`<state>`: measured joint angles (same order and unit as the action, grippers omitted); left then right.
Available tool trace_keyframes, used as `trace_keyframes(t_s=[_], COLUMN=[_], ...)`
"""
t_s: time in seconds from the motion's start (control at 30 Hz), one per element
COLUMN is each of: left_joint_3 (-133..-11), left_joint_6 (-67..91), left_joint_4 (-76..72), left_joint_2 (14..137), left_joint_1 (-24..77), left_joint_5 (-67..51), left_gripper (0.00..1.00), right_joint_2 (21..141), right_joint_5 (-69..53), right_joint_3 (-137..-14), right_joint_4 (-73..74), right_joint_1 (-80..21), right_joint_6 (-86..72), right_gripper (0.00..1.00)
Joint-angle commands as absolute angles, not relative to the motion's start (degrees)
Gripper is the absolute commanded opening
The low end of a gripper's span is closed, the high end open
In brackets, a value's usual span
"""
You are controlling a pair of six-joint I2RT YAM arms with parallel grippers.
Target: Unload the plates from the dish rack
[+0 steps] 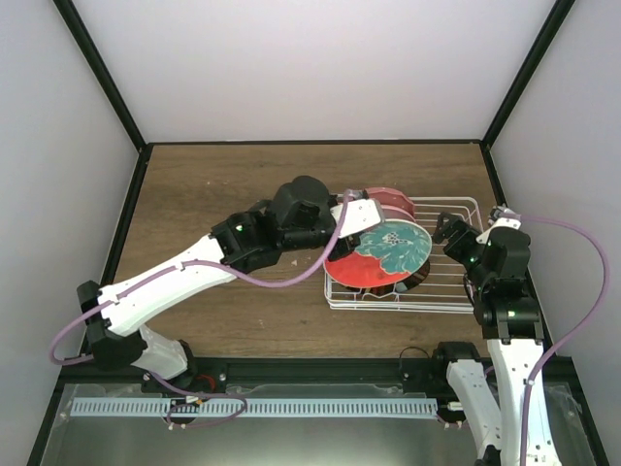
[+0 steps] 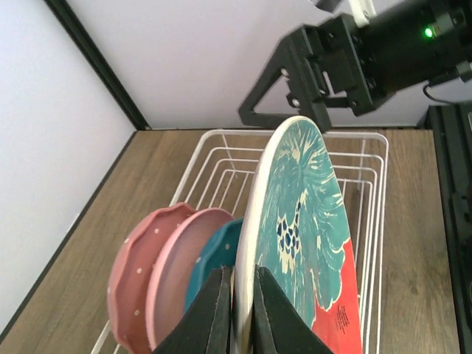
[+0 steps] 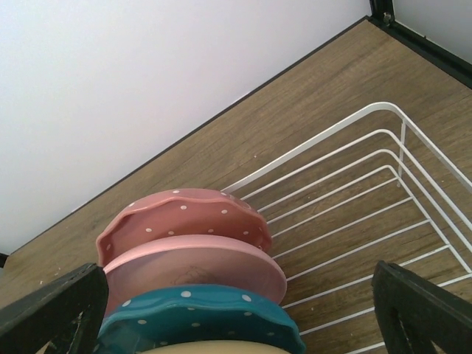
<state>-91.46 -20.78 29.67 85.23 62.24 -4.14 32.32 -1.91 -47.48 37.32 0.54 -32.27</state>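
Observation:
The white wire dish rack [image 1: 441, 291] stands right of centre. My left gripper [image 1: 355, 231] is shut on the rim of the red plate with teal pattern [image 1: 383, 254]. In the left wrist view the fingers [image 2: 214, 313] pinch that plate [image 2: 310, 243] edge-on. Behind it stand the teal dotted plate [image 2: 217, 254], a plain pink plate [image 2: 181, 269] and a pink dotted plate [image 2: 133, 276]. A dark rim [image 1: 415, 280] shows under the red plate. My right gripper [image 1: 448, 231] is open and empty at the rack's right side, facing the teal plate [image 3: 199, 321] and the pink plates [image 3: 192, 243].
The rack's right half [image 3: 354, 199] holds bare wires over the wooden table [image 1: 223, 184]. White walls and black frame posts enclose the table on three sides. The right gripper [image 2: 317, 74] hangs just beyond the red plate's top edge in the left wrist view.

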Motion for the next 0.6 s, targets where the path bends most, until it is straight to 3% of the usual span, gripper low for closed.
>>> trace_keyframes(t_s=[0.0, 0.3, 0.57], left_joint_3=[-93.2, -94.7, -93.4], left_joint_6=[-17.1, -11.0, 4.7], left_joint_4=[20.2, 20.0, 21.0], left_joint_2=[80.4, 75.5, 75.6], left_joint_1=[60.1, 51.8, 27.6], left_joint_5=[-3.5, -2.8, -7.3], left_gripper=[0.04, 0.04, 0.04], right_joint_2=[32.6, 35.0, 37.4], right_joint_5=[-0.1, -0.9, -1.7], right_joint_3=[-48.1, -47.4, -46.6], right_joint_4=[35.7, 32.8, 30.4], right_joint_1=[-0.1, -0.1, -0.1], right_joint_6=[-32.6, -33.5, -33.4], right_gripper=[1.00, 1.00, 1.00])
